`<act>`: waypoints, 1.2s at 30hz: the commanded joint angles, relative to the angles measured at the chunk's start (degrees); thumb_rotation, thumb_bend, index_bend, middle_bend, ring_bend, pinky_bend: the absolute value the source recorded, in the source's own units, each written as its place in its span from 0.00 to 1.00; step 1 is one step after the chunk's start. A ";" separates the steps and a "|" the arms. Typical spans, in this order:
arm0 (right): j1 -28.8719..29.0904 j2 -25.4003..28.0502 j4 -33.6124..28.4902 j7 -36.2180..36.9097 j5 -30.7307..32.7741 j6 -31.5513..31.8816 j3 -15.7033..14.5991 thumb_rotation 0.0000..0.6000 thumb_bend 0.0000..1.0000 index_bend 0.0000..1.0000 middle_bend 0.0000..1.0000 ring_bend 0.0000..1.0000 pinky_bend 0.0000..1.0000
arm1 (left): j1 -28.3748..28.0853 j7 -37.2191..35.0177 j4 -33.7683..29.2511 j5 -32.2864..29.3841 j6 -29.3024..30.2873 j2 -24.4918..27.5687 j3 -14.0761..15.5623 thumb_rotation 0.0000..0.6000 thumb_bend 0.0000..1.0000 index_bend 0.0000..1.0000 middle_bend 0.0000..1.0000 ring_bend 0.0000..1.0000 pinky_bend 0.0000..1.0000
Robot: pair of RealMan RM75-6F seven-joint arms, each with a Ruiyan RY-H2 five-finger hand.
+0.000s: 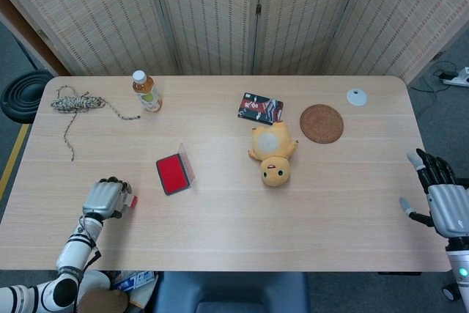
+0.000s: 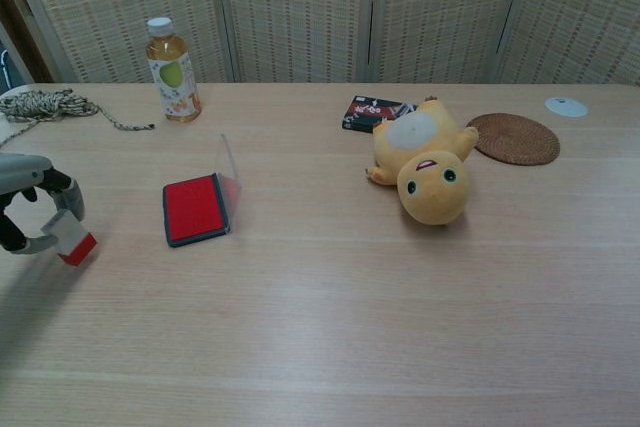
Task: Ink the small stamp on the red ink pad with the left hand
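The small stamp (image 2: 70, 238), white with a red base, is pinched in my left hand (image 2: 30, 212) at the table's front left and hangs tilted a little above the wood. From the head view my left hand (image 1: 105, 199) covers most of the stamp (image 1: 132, 201), which peeks out at its right side. The red ink pad (image 1: 173, 174) lies open to the right of that hand, its clear lid standing up along its right edge; in the chest view the ink pad (image 2: 194, 209) is about a hand's width from the stamp. My right hand (image 1: 444, 197) hovers off the table's right edge, fingers spread, empty.
A tea bottle (image 1: 146, 91) and a rope coil (image 1: 75, 101) sit at the back left. A yellow plush toy (image 1: 273, 153), a dark card packet (image 1: 260, 107), a woven coaster (image 1: 321, 123) and a small white disc (image 1: 357, 96) occupy the right half.
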 commanded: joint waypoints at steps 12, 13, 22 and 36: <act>0.77 0.82 1.25 3.76 1.42 -2.37 0.52 1.00 0.30 0.00 0.00 0.00 0.00 | -7.25 9.35 -4.44 -8.77 -0.21 0.67 -3.96 1.00 0.38 0.50 0.36 0.19 0.23; 0.88 0.89 1.42 4.23 1.48 -2.68 0.51 1.00 0.30 0.00 0.00 0.00 0.00 | -7.98 10.11 -4.33 -9.66 -0.28 0.42 -4.24 1.00 0.38 0.50 0.36 0.19 0.23; 1.55 1.74 3.11 9.14 1.84 -4.58 0.64 1.00 0.30 0.00 0.00 0.00 0.00 | -14.34 15.25 -1.36 -17.42 -1.79 -2.67 -5.83 1.00 0.38 0.51 0.37 0.19 0.23; 0.96 2.80 4.28 13.36 1.91 -4.15 0.68 1.00 0.30 0.00 0.00 0.00 0.00 | -21.40 18.32 4.57 -24.18 -5.46 -6.56 -5.70 1.00 0.38 0.52 0.38 0.20 0.23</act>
